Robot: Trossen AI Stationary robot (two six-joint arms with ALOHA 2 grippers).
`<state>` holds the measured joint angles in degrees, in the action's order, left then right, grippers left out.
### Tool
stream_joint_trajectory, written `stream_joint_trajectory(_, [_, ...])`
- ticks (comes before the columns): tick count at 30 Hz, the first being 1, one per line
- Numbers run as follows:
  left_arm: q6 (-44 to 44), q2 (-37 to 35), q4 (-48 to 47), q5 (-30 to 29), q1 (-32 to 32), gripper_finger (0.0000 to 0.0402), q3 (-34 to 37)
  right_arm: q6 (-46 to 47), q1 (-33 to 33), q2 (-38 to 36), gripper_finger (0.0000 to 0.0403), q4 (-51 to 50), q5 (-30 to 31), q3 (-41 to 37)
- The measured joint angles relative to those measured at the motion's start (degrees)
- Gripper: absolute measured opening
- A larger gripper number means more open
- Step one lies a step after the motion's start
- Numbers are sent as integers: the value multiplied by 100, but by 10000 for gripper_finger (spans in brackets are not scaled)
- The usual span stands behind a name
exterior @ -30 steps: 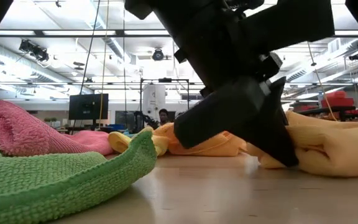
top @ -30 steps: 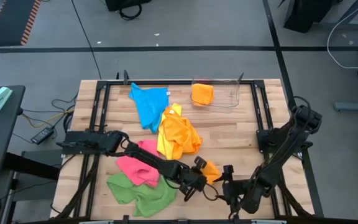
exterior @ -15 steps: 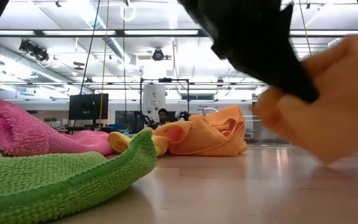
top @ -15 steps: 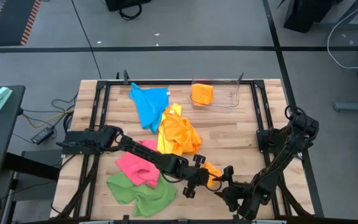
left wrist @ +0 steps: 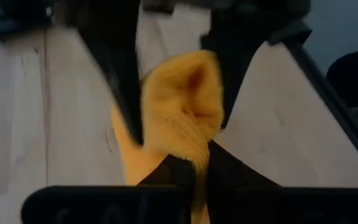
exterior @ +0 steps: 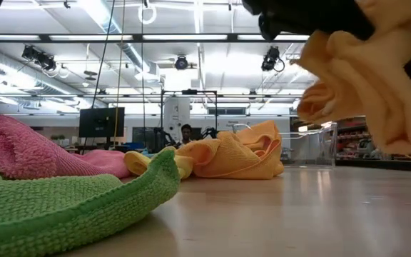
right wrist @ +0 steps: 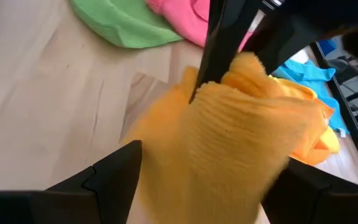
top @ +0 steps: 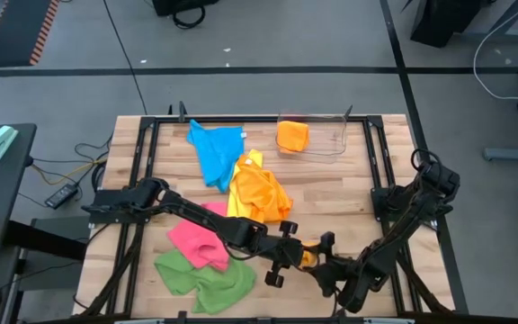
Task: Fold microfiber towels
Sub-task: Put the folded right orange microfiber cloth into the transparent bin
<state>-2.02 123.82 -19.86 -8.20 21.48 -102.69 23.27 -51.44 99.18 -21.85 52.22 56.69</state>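
Orange towel lifted, near edge.
I see left gripper [top: 297, 256] pinching the orange towel [top: 306, 258] clear of the table [top: 349, 189]; right gripper [top: 325, 261], at its 3 o'clock, spread wide, apparently around it.

Bright, even overhead light; soft shadows; blurred close foreground cloth.

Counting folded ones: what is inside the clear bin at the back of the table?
The clear bin holds one orange towel, folded against its left end. The rest looks bare; anything under that towel is hidden.
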Motion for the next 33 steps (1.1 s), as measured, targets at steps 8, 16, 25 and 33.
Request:
stream_joint_trajectory(8, [-477, -7, 68, 15, 170, 26, -4, 38, 117, -31, 238, -25, -524, 0])
stream_joint_trajectory(16, [-1209, -7, 179, -45, 325, 25, -4, -192, 201, -72, 161, 216, -803, -2])
stream_joint_trajectory(25, [-487, -7, 68, -53, 306, 68, -11, -48, 208, -314, 47, 40, -1167, -7])
stream_joint_trajectory(33, [140, -215, 21, -753, 410, 201, -15, 904, 387, -847, 53, -354, -1603, -7])
